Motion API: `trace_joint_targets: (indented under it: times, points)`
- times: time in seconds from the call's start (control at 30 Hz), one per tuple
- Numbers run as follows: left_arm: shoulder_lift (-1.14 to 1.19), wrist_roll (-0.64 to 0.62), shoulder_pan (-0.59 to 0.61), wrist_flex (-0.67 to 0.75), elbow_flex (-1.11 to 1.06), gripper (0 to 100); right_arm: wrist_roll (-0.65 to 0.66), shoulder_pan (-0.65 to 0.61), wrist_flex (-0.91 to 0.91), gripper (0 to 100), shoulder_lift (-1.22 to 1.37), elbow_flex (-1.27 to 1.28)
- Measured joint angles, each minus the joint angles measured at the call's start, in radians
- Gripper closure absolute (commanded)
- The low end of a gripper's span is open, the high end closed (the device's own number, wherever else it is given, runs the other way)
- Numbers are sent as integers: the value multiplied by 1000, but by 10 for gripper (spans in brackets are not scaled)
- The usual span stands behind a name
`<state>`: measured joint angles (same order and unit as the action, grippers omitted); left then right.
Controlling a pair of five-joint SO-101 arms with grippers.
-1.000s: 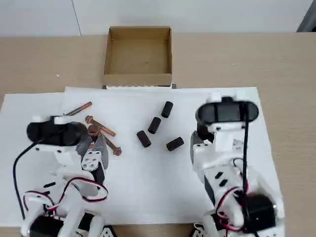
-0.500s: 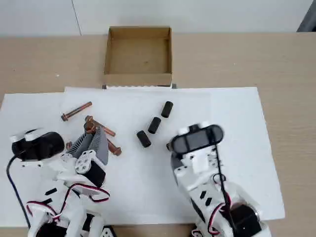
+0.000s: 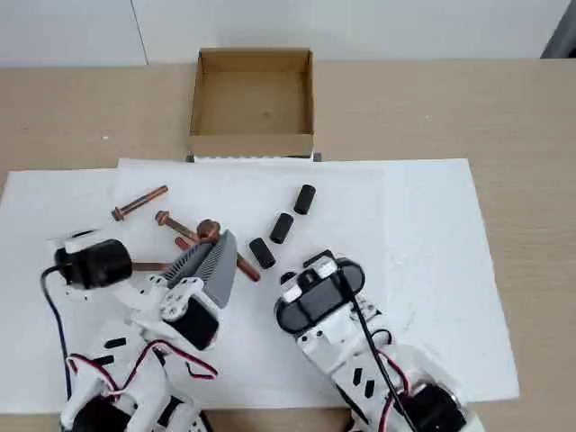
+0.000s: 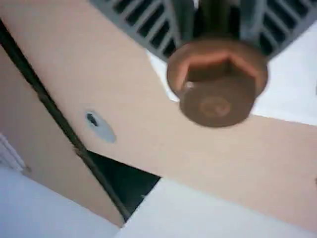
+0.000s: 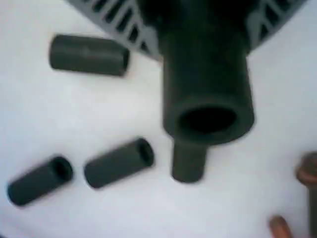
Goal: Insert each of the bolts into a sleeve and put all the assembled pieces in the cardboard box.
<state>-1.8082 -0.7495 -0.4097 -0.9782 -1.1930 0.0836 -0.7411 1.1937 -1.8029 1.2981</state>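
Note:
My left gripper [image 3: 221,245] is shut on a copper bolt [image 3: 209,230], left of the paper's middle. In the left wrist view its hex head [image 4: 218,82] sticks out from between the grey fingers [image 4: 143,20]. My right gripper [image 5: 200,29] is shut on a black sleeve [image 5: 208,99], whose open bore faces the camera. The right arm's wrist housing [image 3: 317,292] covers that gripper from above. Loose sleeves [image 3: 305,199] [image 3: 282,228] [image 3: 262,253] lie in a diagonal row between the arms. The cardboard box [image 3: 252,144] stands empty at the back.
More copper bolts lie on the white paper [image 3: 423,207]: one at the far left [image 3: 139,202], one beside it [image 3: 183,227], one by the left gripper's tips [image 3: 245,268]. Several sleeves [image 5: 89,54] [image 5: 119,162] and a bolt [image 5: 309,176] lie below the held sleeve.
The left gripper has risen with a bolt and swung right toward the middle. The right arm has swung left and nearer; the sleeve by it is still on the paper, mostly hidden under its wrist housing.

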Motion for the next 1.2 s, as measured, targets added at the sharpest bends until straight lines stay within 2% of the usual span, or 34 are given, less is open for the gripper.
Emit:
trace_joint_targets:
  times: [0.27, 0.47, 0.73, 1.0, 1.2]
  points:
    - [0, -3, -68, 23, -11, 993, 2, -21, -34, 995, 2, 8]
    - [0, -3, -69, 41, -43, 993, 2, -23, -51, 995, 2, 9]
    - [0, -3, -69, 137, -101, 993, 2, -21, -54, 995, 2, 9]
    - [0, -3, -71, 138, -103, 993, 2, -20, -54, 995, 2, 9]
    - [0, 14, -118, 138, -127, 993, 2, -25, -54, 995, 2, 9]
